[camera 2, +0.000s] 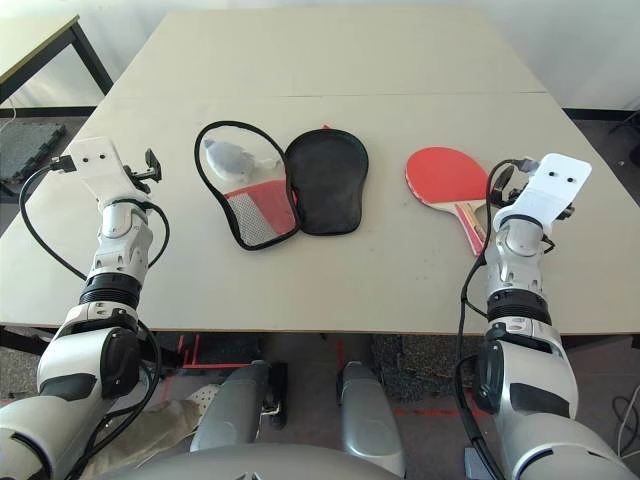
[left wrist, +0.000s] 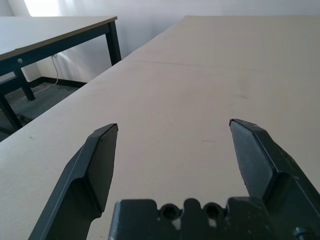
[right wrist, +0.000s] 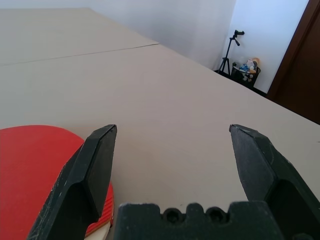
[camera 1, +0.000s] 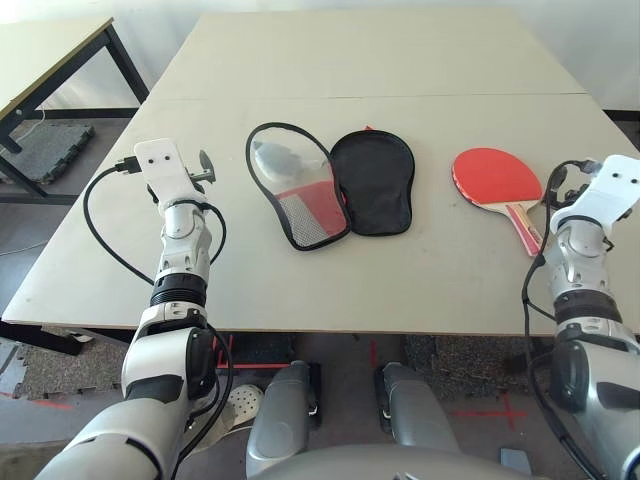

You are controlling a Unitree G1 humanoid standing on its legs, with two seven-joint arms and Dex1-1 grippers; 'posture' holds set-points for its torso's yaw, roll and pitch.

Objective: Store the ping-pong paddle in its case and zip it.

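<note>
case (camera 1: 331, 190): opened flat on counter (camera 1: 330, 285), between the two arms; black-lined half on robot's right, black-edged half with mesh pocket and red panel on robot's left, the two touching. ping-pong paddle (camera 1: 496, 176): on counter, apart from case, to its right; red face up, handle angled toward robot. left gripper (left wrist: 173, 122): above counter, left of case, jaws wide apart, nothing between. right gripper (right wrist: 173, 125): beside paddle, jaws wide apart, nothing clamped.
</note>
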